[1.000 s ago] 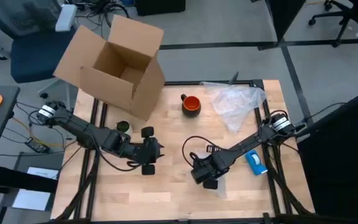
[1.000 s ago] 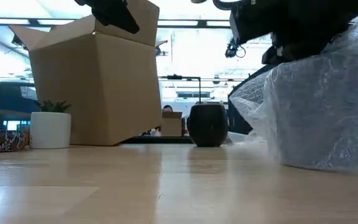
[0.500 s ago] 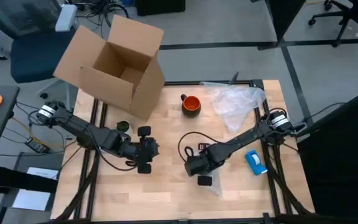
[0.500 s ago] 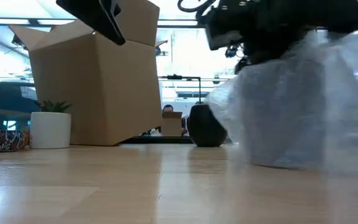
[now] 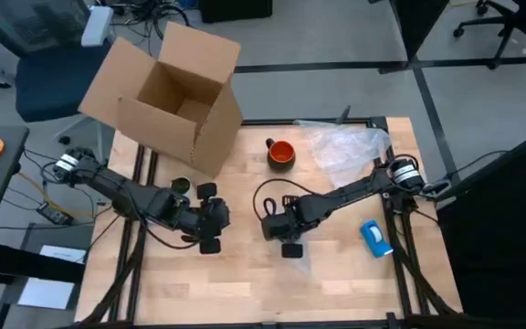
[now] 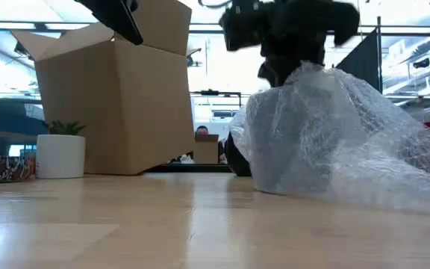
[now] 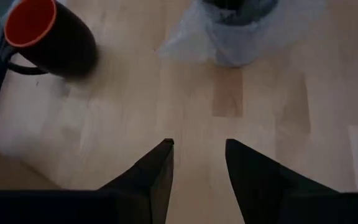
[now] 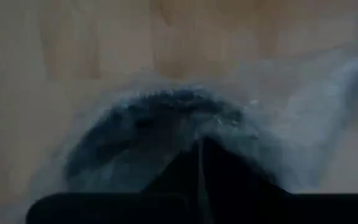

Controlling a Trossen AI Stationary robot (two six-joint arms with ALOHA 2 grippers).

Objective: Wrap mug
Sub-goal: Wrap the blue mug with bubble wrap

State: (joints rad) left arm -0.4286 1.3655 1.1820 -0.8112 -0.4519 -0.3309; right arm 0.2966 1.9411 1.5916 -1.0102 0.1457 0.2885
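The mug (image 5: pixel 281 153) stands upright near the top middle of the high view, on bare pale wood, close to the desk's (image 5: pixel 245 283) far edge, round, glossy orange inside. Crinkled clear plastic (image 5: pixel 345 151) lies just right of it; the tilted cardboard box (image 5: pixel 167 96) overhangs the upper-left corner. Open planks spread below the mug. There, centre frame, the right gripper (image 5: pixel 284 239) has its fingers pinched together on a bubble wrap sheet (image 6: pixel 327 142), which billows soft and bumpy in the low view. The left gripper (image 5: pixel 208 219) hovers left of centre, fingers parted, empty. A blue object (image 5: pixel 375 238) lies at right.
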